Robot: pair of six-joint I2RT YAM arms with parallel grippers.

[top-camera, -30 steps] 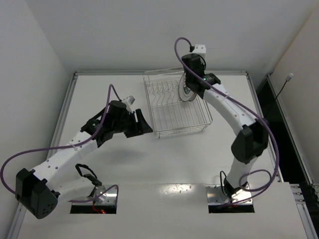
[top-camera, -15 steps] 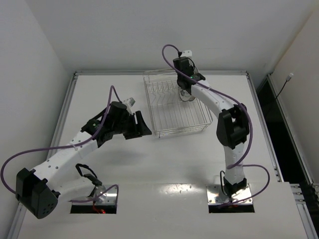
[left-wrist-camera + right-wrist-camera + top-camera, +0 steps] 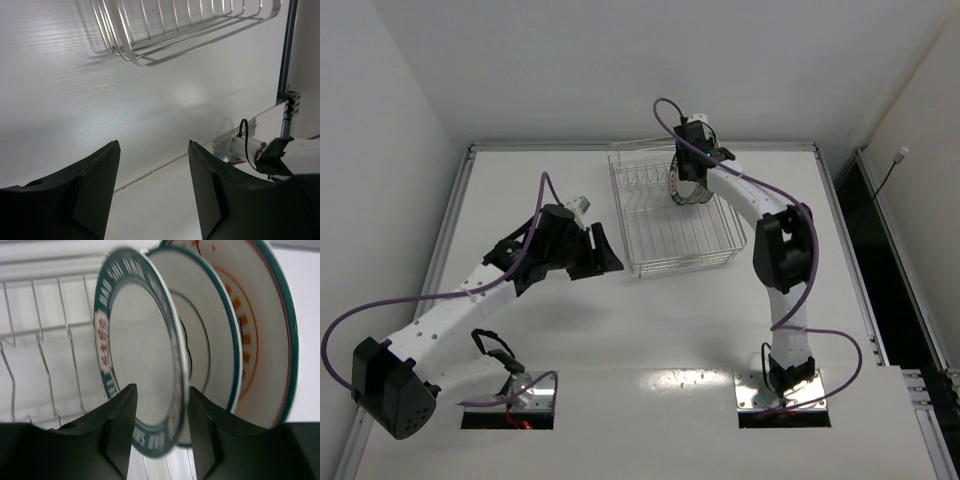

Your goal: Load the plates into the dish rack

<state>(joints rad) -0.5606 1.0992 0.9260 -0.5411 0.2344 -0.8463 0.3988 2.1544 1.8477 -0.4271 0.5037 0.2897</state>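
Note:
The dish rack (image 3: 665, 235) stands at the back middle of the table. Three plates stand on edge in it, at its far right (image 3: 692, 188). In the right wrist view the teal-rimmed plate (image 3: 135, 340) is nearest, then the thin-ringed plate (image 3: 200, 340), then the orange sunburst plate (image 3: 260, 330). My right gripper (image 3: 162, 388) is open, and its fingers straddle the lower rim of the teal-rimmed plate, which looks blurred. My left gripper (image 3: 153, 145) is open and empty, well above the table just left of the rack's (image 3: 150, 55) near corner.
Rack wires and upright prongs (image 3: 40, 330) stand left of the plates. A raised rail (image 3: 640, 147) borders the table at the back. The right arm's base bracket and cable (image 3: 240, 147) sit near the front edge. Walls close in on the left and back.
The right arm has folded in over the rack's far end, and its jaws have parted from the teal-rimmed plate, which now stands beside the other two. The left arm has not moved.

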